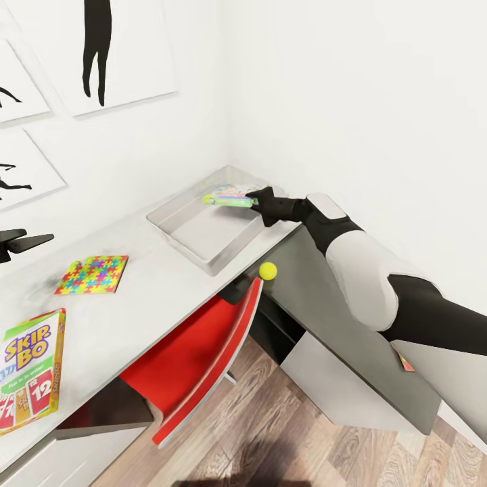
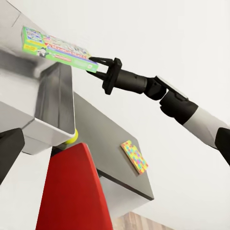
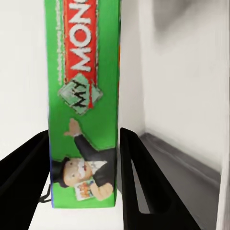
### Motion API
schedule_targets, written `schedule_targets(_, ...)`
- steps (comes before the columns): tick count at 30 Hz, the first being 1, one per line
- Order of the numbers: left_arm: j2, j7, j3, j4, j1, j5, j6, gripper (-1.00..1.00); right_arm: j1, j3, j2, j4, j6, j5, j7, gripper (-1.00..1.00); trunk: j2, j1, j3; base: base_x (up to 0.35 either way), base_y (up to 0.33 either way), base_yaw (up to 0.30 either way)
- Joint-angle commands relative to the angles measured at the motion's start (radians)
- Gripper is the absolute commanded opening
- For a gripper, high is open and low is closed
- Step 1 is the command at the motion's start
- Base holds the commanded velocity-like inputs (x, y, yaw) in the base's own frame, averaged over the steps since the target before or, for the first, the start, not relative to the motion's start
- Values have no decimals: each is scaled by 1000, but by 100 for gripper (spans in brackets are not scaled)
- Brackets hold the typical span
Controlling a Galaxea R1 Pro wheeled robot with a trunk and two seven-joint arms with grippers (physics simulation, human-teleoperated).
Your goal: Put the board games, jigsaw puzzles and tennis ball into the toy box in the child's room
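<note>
While gripped by the right tool [image 1: 255, 197], the flat green-edged box [image 1: 230, 197] hangs over the grey tray [image 1: 177, 233].

Green-edged board game [image 1: 228, 197] — held level over the grey toy box [image 1: 177, 228].

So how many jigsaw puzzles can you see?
2: one jigsaw puzzle lies on the pale table by the wall; another lies on the dark cabinet section.
</note>
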Motion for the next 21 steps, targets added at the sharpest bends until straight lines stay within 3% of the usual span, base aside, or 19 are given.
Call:
schedule_targets(1, 0, -4, 0, 0, -1, -1, 11, 100, 0, -6, 1, -1, 0, -8, -5, -100, -1, 0, -1, 34, 5, 0)
schedule_targets(8, 0, -4, -1, 0, 0, -1, 11, 100, 0, -6, 1, 18, -5, -8, 37, -100, -1, 0, -1, 52, 17, 0)
schedule_targets(21, 0, -4, 0, 0, 1, 1, 11, 100, 0, -6, 1, 30, -6, -8, 45, -100, -1, 0, -1, 41, 19, 0)
